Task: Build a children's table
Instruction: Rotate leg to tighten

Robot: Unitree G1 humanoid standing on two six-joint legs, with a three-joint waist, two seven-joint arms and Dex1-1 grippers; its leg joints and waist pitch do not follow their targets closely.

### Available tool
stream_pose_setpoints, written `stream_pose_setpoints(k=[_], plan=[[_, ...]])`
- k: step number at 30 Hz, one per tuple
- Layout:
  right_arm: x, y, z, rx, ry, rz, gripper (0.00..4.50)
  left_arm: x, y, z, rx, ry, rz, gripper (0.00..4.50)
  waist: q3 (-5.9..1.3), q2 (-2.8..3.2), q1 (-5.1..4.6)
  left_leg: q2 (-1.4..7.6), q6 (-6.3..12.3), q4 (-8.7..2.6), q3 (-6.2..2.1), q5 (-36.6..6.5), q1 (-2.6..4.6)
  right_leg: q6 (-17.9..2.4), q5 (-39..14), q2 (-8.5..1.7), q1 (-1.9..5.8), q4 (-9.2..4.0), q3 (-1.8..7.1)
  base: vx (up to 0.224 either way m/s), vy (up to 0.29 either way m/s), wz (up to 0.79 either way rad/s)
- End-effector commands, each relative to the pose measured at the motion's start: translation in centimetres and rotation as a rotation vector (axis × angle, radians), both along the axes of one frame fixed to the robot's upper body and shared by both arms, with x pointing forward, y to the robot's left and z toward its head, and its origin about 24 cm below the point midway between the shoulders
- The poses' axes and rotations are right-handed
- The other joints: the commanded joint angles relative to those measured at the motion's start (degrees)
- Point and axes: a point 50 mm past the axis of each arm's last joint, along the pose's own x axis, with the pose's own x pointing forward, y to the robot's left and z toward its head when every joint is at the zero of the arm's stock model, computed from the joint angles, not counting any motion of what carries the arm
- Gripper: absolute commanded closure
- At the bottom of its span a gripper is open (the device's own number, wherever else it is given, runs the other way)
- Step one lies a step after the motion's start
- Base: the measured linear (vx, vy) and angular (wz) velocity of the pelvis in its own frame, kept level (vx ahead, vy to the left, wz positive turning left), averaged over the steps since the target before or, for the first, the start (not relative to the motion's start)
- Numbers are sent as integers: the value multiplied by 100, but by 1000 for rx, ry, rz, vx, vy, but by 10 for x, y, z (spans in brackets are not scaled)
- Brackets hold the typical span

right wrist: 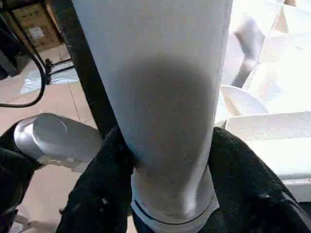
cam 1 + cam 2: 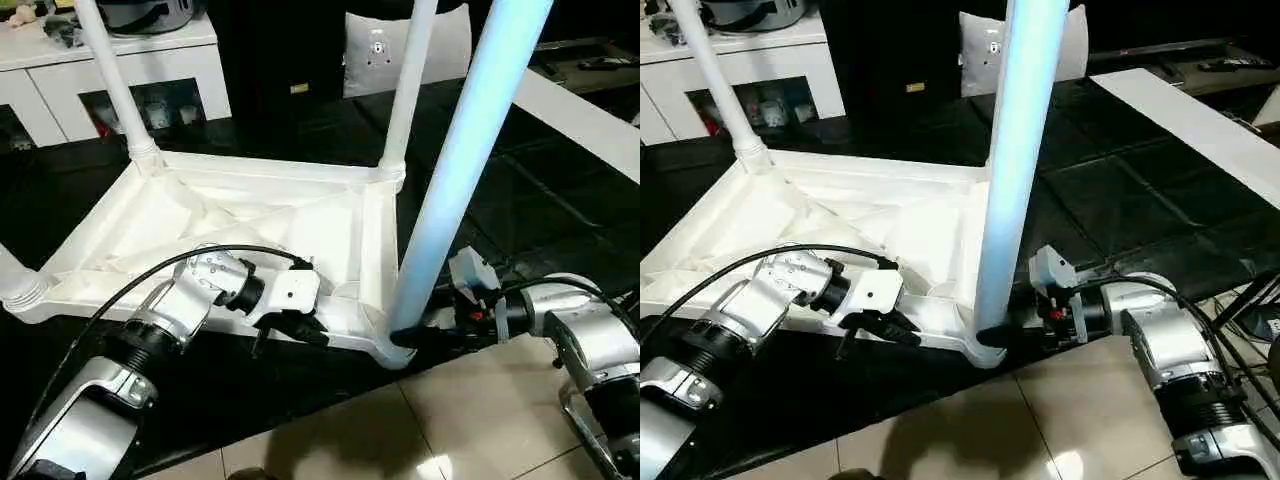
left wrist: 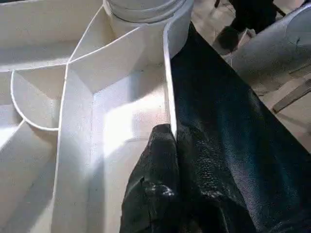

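White plastic rectangular tabletop (image 2: 250, 225) lies upside down, ribbed underside up, on a black mat (image 2: 520, 200) over beige tiled floor (image 2: 480, 410). Four white tapered tubular legs stand up from the round corner sockets: far-left leg (image 2: 110, 80), far-right leg (image 2: 408, 85), near-left leg (image 2: 15, 280) cut off at the frame edge, near-right leg (image 2: 465, 165) closest to the camera and tinted bluish.

Left hand (image 2: 290, 335), two black fingers, is pressed together pinching the tabletop's near rim wall; in the left wrist view one finger (image 3: 150, 184) sits inside the rim against the white wall, the other outside on the mat side. It grips the rim just beside the near-right corner socket (image 3: 141, 9).

Right hand (image 2: 992, 336) is clamped on the near-right leg at its base, right above the socket; in the right wrist view black fingers (image 1: 104, 179) wrap both sides of the leg (image 1: 165, 97), touching it. The leg is upright, seated in the socket.

Background: white cabinet with dark glass doors (image 2: 130, 75) behind the far-left corner, white cushion (image 2: 375, 55) behind the far-right leg, long white board (image 2: 1200, 120) lying on the mat on the right.
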Motion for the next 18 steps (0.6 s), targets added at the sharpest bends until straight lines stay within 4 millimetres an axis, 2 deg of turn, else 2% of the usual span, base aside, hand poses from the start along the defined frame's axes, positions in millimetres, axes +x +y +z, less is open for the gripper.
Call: stream_pose_setpoints(k=[1, 4, 6, 7, 8, 9, 10, 11, 12, 13, 18], plan=[[-3, 8, 3, 42, 1, 22, 253, -10, -11, -8, 9, 52, -59, 450, -373, -20, -21, 251, 539, -351, -43, -657, 41, -1552, -117, -343, 312, -352, 297, 0, 0, 0], [-1, 11, 1, 62, -7, -52, 256, -11, -17, -7, -43, 75, 9, 450, -370, -23, -37, 260, 538, -357, -46, -601, 42, -1565, -25, -340, 311, -344, 301, 0, 0, 0], [7, 18, -3, 61, -10, -173, 256, -8, -26, -6, -106, 94, 117, 450, -354, -30, -63, 246, 515, -367, -38, -686, 37, -1546, -200, -332, 310, -363, 292, 0, 0, 0], [17, 25, -6, 59, -23, -283, 257, -6, -34, -4, -137, 110, 184, 450, -316, -25, -87, 223, 362, -386, -33, -938, 62, -1436, -850, -348, 282, -442, 293, 0, 0, 0], [19, 27, -6, 65, -26, -305, 257, -5, -35, -4, -141, 111, 196, 450, -309, -27, -98, 212, 299, -390, -36, -1000, 61, -1374, -1087, -356, 281, -463, 288, 0, 0, 0], [23, 31, -6, 77, -30, -351, 257, -4, -38, -4, -149, 111, 222, 450, -302, -32, -152, 199, 189, -419, -58, -1058, 31, -1240, -1423, -351, 308, -486, 276, 0, 0, 0], [27, 35, -6, 91, -33, -392, 257, -4, -41, -3, -155, 110, 245, 450, -294, -27, -183, 193, 153, -432, -73, -1105, 21, -1172, -1574, -349, 311, -507, 266, 0, 0, 0], [33, 41, -6, 100, -19, -459, 257, -1, -46, -2, -169, 110, 296, 450, -300, -33, -254, 195, 113, -437, -78, -1181, 28, -1104, -1700, -340, 300, -525, 268, 0, 0, 0], [38, 46, -6, 101, -5, -510, 257, 1, -50, -1, -178, 112, 337, 450, -299, -33, -292, 197, 98, -440, -79, -1182, 24, -1112, -1663, -332, 295, -516, 275, 0, 0, 0], [44, 52, -9, 82, 7, -588, 257, 4, -56, 0, -192, 111, 393, 450, -306, -33, -383, 177, 89, -428, -82, -1151, -1, -1126, -1614, -327, 305, -514, 269, 0, 0, 0], [61, 64, -17, 53, 40, -846, 257, 18, -71, 4, -218, 31, 611, 450, -333, -11, -496, 154, 171, -386, -68, -890, 3, -1221, -1267, -318, 284, -521, 272, 0, 0, 0]])
